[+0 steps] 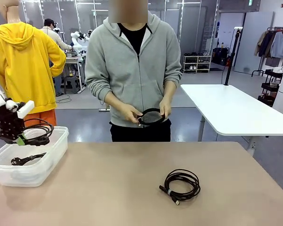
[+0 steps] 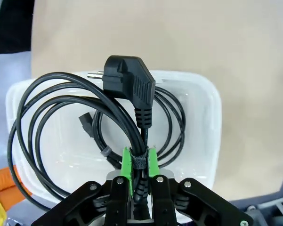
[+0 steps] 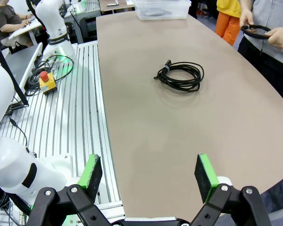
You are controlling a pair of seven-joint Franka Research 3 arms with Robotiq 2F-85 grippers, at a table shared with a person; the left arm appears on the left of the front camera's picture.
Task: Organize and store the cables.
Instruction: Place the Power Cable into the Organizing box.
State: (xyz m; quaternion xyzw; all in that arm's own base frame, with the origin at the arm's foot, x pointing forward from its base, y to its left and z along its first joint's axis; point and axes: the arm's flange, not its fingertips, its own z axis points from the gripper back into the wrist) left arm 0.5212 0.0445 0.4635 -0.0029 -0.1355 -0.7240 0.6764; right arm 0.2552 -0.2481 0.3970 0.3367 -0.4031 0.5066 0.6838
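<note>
My left gripper (image 1: 21,140) (image 2: 139,165) is shut on a coiled black power cable (image 2: 92,122) (image 1: 37,133) with a large plug, holding it just above the clear plastic bin (image 1: 33,169) (image 2: 205,122). Another cable (image 1: 26,159) lies inside the bin. A coiled black cable (image 1: 181,184) (image 3: 180,75) rests on the tan table near its middle right. The person at the far side holds a further coiled cable (image 1: 151,116) (image 3: 254,31) in both hands. My right gripper (image 3: 148,174) hangs open over the table's near edge, nothing between its fingers.
The bin stands at the table's left end. A white table (image 1: 230,110) stands behind on the right. In the right wrist view, an aluminium rail base (image 3: 70,108) with a red emergency-stop button (image 3: 47,81) lies beside the table.
</note>
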